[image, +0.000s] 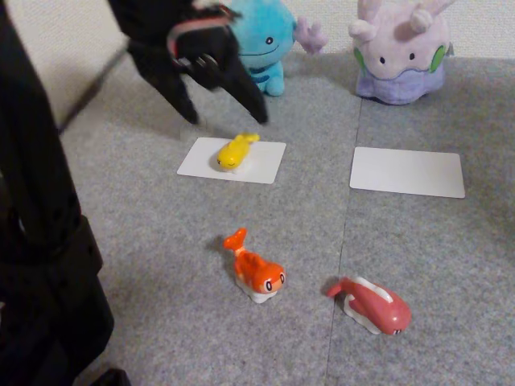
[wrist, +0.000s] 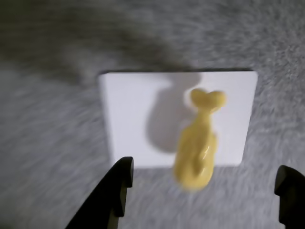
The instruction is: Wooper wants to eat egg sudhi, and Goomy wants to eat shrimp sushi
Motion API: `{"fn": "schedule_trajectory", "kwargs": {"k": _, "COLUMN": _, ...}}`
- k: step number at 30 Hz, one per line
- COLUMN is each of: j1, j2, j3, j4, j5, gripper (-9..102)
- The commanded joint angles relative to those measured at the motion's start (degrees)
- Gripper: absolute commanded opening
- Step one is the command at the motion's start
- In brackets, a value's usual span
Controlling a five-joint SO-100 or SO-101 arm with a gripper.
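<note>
Fixed view: the black gripper (image: 227, 121) is hanging with its two tapered fingers spread apart and holding nothing, tips above the grey carpet (image: 145, 209) at about 12 o'clock of the left white card (image: 265, 165). The glossy yellow egg sushi (image: 235, 150), fish-shaped with a forked tail, is lying on that flat rectangular card, head towards the near edge, tail pointing to 2 o'clock. The soft, round light-blue Wooper (image: 261, 40) is sitting at 12 o'clock of this card, partly hidden by the arm.

The pale lilac Goomy (image: 401, 50), plush with green cheek spots, is sitting at 12 o'clock of the right white card (image: 406, 171), which is bare. The smooth orange shrimp sushi (image: 256, 270) is resting on the carpet at 6 o'clock of the left card, tail upturned. A longer pinkish-red fish toy (image: 372, 305) is lying just to its right.

Wrist view: blurred. The egg sushi (wrist: 196, 143) is lying between the parted black fingertips (wrist: 119, 183), touching neither.
</note>
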Motion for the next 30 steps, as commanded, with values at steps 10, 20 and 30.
{"fn": "schedule_trajectory", "kwargs": {"k": 10, "j1": -7.1, "j2": 26.7, "j3": -1.9, "j4": 23.0, "j5": -10.0, "gripper": 35}}
{"fn": "schedule_trajectory", "kwargs": {"k": 20, "j1": -5.1, "j2": 45.6, "j3": -0.5, "j4": 40.9, "j5": -32.5, "gripper": 35}}
{"fn": "schedule_trajectory", "kwargs": {"k": 30, "j1": 13.3, "j2": 48.5, "j3": 18.9, "j4": 40.6, "j5": -55.1, "gripper": 35}}
